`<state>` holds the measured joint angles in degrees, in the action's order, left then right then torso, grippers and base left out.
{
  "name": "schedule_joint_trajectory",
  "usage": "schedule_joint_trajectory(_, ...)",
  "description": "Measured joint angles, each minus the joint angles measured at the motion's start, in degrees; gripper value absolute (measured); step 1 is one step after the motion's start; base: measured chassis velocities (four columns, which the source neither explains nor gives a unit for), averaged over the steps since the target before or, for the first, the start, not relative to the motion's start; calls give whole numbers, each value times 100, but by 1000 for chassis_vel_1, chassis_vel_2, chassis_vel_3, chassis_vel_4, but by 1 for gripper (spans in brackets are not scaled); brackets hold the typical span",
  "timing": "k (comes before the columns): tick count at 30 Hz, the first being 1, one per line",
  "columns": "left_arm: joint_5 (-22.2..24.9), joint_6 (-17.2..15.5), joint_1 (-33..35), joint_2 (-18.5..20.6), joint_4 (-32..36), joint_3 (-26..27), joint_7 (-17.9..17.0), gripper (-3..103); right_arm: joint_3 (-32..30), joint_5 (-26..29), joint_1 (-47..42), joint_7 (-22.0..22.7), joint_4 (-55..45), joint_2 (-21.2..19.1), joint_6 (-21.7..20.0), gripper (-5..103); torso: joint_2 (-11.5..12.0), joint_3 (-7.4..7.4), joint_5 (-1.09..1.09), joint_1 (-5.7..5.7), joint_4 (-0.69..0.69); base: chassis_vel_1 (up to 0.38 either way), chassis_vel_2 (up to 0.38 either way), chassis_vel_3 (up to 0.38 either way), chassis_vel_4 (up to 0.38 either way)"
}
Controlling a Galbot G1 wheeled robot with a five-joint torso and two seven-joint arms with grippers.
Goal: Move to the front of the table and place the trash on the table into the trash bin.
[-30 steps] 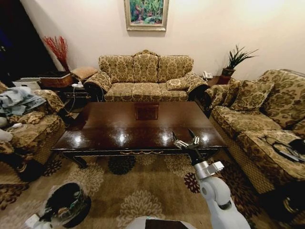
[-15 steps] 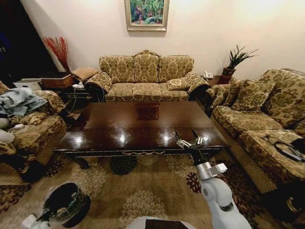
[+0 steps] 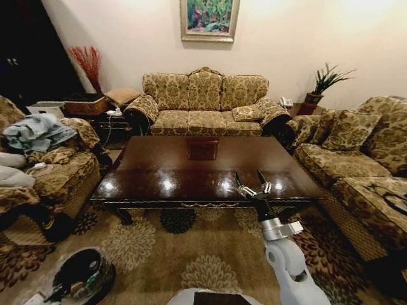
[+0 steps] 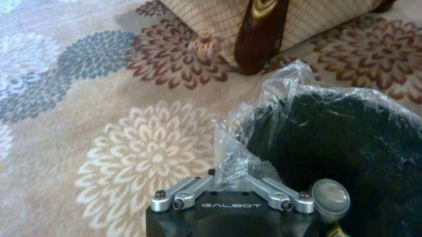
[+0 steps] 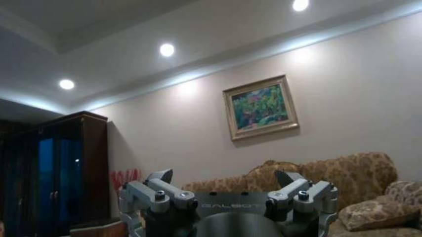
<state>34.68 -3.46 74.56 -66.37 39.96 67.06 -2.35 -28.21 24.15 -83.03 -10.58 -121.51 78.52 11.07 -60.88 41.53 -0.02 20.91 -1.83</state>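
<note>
Low dark wood table point(image 3: 191, 171) at centre of room, glossy top throwing back ceiling lights, square inlaid panel toward its far side. Right gripper point(image 3: 252, 184) raised over the near right edge of the table, fingers spread apart, white arm rising from below. Trash bin point(image 3: 81, 279) on the patterned rug point(image 3: 184, 251) at lower left, clear bag crinkled round its rim, left arm down beside it. Gold-patterned sofa point(image 3: 203, 105) behind the table, matching sofas on both sides. Framed painting point(image 3: 210, 19) on the wall above.
</note>
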Motion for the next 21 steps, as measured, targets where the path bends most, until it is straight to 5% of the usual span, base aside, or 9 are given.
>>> schedule_joint_trajectory(21,860,85,-795,-87,-1269,-405,5,3,-271,201,-176,-79,45,-1,146,100,0,1,4,0,2,-14,-11,11,7)
